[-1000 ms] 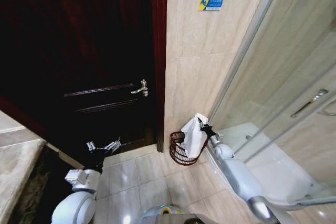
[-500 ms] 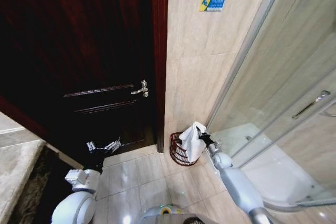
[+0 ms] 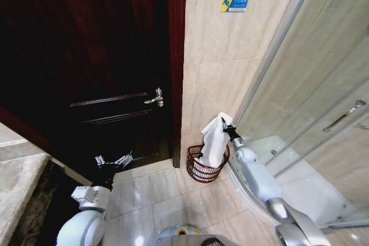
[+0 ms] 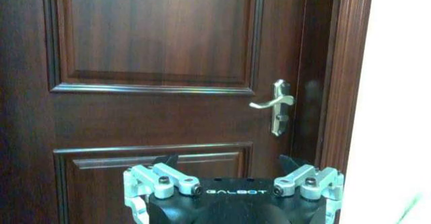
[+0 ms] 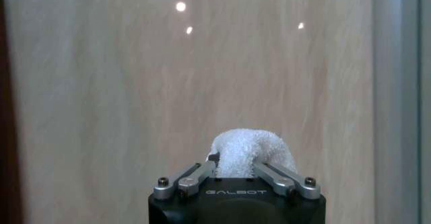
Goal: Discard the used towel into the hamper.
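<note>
A white towel [image 3: 213, 140] hangs from my right gripper [image 3: 225, 124], which is shut on its top end. The cloth's lower end dips into the hamper [image 3: 206, 168], a dark reddish-brown open-weave basket on the floor against the beige wall. In the right wrist view the towel [image 5: 251, 153] bulges up between the fingers of the right gripper [image 5: 234, 169], with the tiled wall behind. My left gripper [image 3: 113, 161] is parked low near the dark wooden door, and in the left wrist view the left gripper [image 4: 232, 176] is open and faces the door.
The dark wooden door [image 3: 104, 67] with a metal lever handle [image 3: 154, 97] stands left of the hamper. A glass shower enclosure [image 3: 311, 113] with a white tray rises on the right. Beige floor tiles [image 3: 161, 200] lie in front. A stone counter edge [image 3: 17, 194] sits at the far left.
My right gripper has risen and shifted slightly right with the towel, which now hangs straight over the hamper. The left arm has stayed put.
</note>
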{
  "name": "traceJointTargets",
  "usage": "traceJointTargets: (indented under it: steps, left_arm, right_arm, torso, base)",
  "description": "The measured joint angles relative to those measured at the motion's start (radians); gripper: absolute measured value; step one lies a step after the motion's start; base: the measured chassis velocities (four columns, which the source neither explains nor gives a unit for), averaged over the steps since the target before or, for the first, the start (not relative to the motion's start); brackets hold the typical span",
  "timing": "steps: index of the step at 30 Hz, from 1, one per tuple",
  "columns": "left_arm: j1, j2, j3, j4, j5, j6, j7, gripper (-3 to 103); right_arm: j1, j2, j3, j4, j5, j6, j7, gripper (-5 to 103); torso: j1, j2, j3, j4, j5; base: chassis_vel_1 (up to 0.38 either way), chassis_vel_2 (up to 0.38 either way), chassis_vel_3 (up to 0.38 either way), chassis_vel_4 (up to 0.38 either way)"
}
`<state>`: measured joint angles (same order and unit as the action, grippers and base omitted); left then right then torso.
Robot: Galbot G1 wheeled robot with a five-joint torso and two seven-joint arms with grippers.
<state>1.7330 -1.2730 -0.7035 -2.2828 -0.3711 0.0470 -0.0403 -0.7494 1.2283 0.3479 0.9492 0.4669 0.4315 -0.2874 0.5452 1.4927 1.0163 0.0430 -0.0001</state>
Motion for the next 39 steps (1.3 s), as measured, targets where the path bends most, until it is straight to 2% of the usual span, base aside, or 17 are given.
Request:
traceJointTargets:
  steps: [6, 12, 16, 24, 27, 28, 31, 32, 35, 39]
  left_arm:
    - [0.000, 0.000, 0.000, 0.000, 0.000, 0.000, 0.000, 98]
    - [0.000, 0.000, 0.000, 0.000, 0.000, 0.000, 0.000, 98]
    - [0.000, 0.000, 0.000, 0.000, 0.000, 0.000, 0.000, 98]
    - [0.000, 0.000, 0.000, 0.000, 0.000, 0.000, 0.000, 98]
    - [0.000, 0.000, 0.000, 0.000, 0.000, 0.000, 0.000, 98]
    - [0.000, 0.000, 0.000, 0.000, 0.000, 0.000, 0.000, 98]
    - [0.000, 0.000, 0.000, 0.000, 0.000, 0.000, 0.000, 98]
    - [0.000, 0.000, 0.000, 0.000, 0.000, 0.000, 0.000, 98]
    - [0.000, 0.000, 0.000, 0.000, 0.000, 0.000, 0.000, 98]
    - [0.000, 0.000, 0.000, 0.000, 0.000, 0.000, 0.000, 98]
  right_arm:
    - [-0.094, 0.059, 0.009, -0.039, -0.039, 0.017, -0.021, 9]
    - [-0.103, 0.092, 0.030, -0.102, -0.031, 0.013, -0.034, 9]
    - [-0.092, 0.100, 0.030, -0.141, 0.023, -0.081, -0.050, 9]
    - [-0.020, 0.102, 0.040, -0.228, 0.040, -0.161, -0.065, 9]
    - [0.021, 0.107, 0.083, -0.284, -0.010, -0.233, -0.076, 9]
    - [0.021, 0.107, 0.083, -0.284, -0.010, -0.233, -0.076, 9]
    - [0.057, 0.113, 0.152, -0.347, -0.121, -0.323, -0.123, 9]
    - [0.057, 0.113, 0.152, -0.347, -0.121, -0.323, -0.123, 9]
    - [0.096, 0.113, 0.184, -0.389, -0.176, -0.427, -0.154, 9]
    - [0.123, 0.116, 0.190, -0.410, -0.201, -0.485, -0.157, 9]
  torso:
    - [0.000, 0.000, 0.000, -0.0003, 0.0002]
    - [0.000, 0.000, 0.000, -0.0002, 0.0000]
    - [0.000, 0.000, 0.000, -0.0002, 0.0000]
    - [0.000, 0.000, 0.000, -0.0002, 0.0002]
    - [0.000, 0.000, 0.000, -0.0001, 0.0001]
    - [0.000, 0.000, 0.000, -0.0001, 0.0001]
    - [0.000, 0.000, 0.000, -0.0002, 0.0002]
    - [0.000, 0.000, 0.000, -0.0002, 0.0002]
    - [0.000, 0.000, 0.000, -0.0003, 0.0001]
    - [0.000, 0.000, 0.000, -0.0002, 0.0001]
  base:
    - [0.000, 0.000, 0.000, 0.000]
    - [0.000, 0.000, 0.000, 0.000]
    - [0.000, 0.000, 0.000, 0.000]
    - [0.000, 0.000, 0.000, 0.000]
    - [0.000, 0.000, 0.000, 0.000]
    - [0.000, 0.000, 0.000, 0.000]
    - [0.000, 0.000, 0.000, 0.000]
    - [0.000, 0.000, 0.000, 0.000]
    - [0.000, 0.000, 0.000, 0.000]
    - [0.000, 0.000, 0.000, 0.000]
